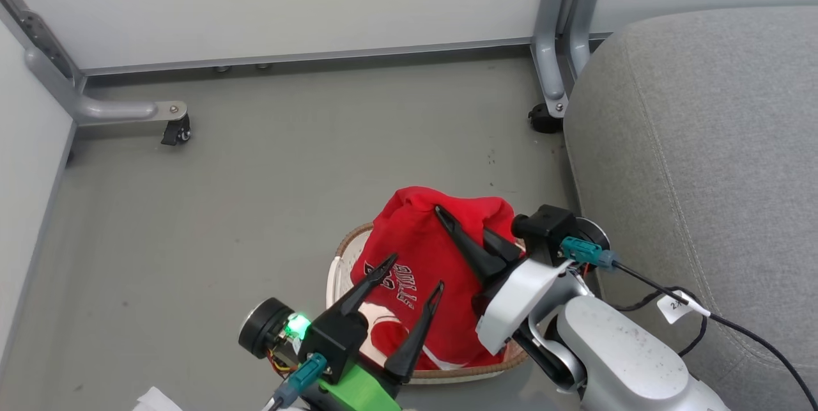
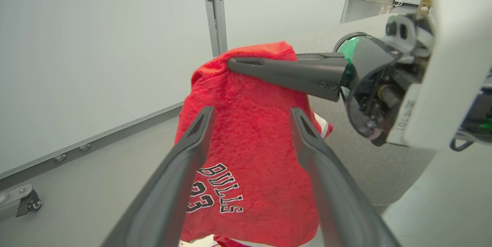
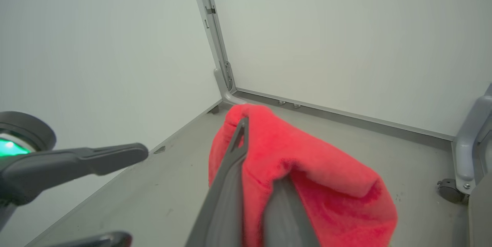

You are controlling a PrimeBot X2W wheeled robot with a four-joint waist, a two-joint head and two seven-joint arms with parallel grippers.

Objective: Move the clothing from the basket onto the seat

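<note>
Basket sits on grey floor, mostly covered by the red jersey; only its brown rim and a bit of cream wall show. Seat is on the basket's right, close by, with nothing on it.

Right gripper is above the basket's far-right part, fingers pressed together and pinching a fold at the top of the jersey. Right wrist view confirms it: red cloth is bunched between and over the two fingers. The jersey hangs down from that pinch as a peaked drape, its lower end reaching into the basket. "BULLS 23" lettering faces the near-left side of the basket, clear in the left wrist view. Red-and-white fabric shows low in the basket under the jersey; cannot tell if it is shorts or jersey trim.

Left gripper is over the basket's near-left side, fingers spread wide and holding nothing. In its own wrist view the two tips straddle the hanging jersey, in front of the cloth; cannot tell if they touch it. The right gripper enters that view from the right, clamped on the jersey's top edge.

Beyond the basket are pale wall panels on grey frames, with a caster far-left of the basket.
</note>
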